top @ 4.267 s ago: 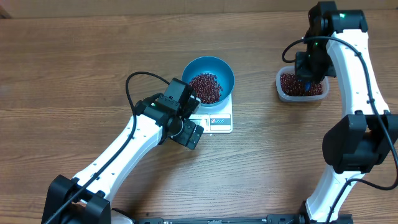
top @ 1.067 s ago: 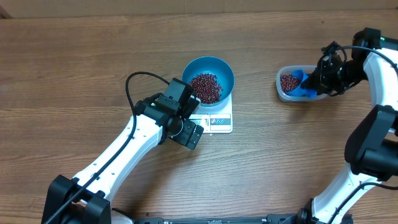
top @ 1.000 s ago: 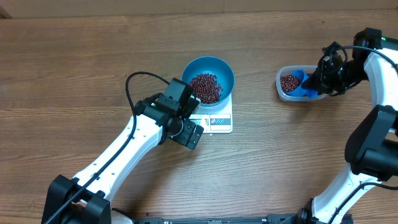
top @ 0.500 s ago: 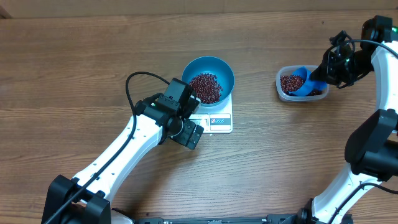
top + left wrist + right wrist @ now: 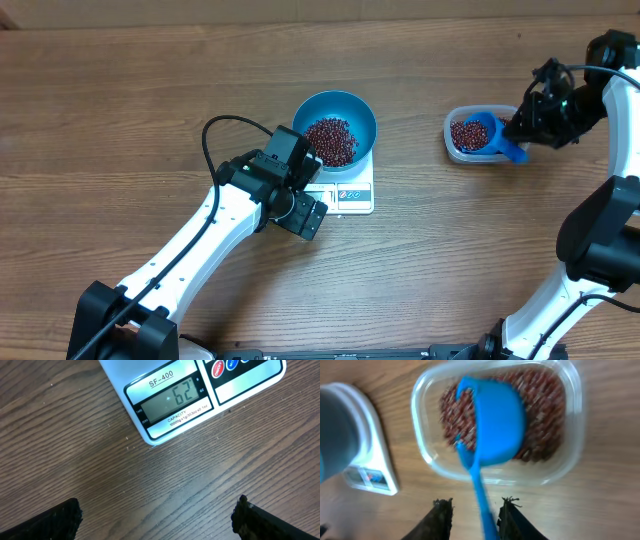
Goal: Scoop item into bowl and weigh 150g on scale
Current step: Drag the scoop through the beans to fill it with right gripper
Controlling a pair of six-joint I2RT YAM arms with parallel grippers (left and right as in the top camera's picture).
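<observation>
Overhead, we see the bowl point(image 5: 356, 108) sitting on the scale point(image 5: 352, 196) with a heap of dark red beans point(image 5: 330, 140) inside. More beans fill the tub point(image 5: 452, 150), well apart on the right. The scoop point(image 5: 480, 132) rests there, its handle by the right gripper point(image 5: 525, 125).

Left wrist: the left gripper point(image 5: 157, 510) has its fingers wide apart and holds nothing. The screen point(image 5: 170, 402) reads 62, so we think more scoops are needed.

Right wrist: it is blurry. The scoop has beans in it. Its handle runs between the fingers, but we cannot tell if they pinch it.

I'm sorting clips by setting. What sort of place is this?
Probably a robotics lab bench: two robot arms at a wooden table, with a scale, a bowl of beans and a plastic tub.
</observation>
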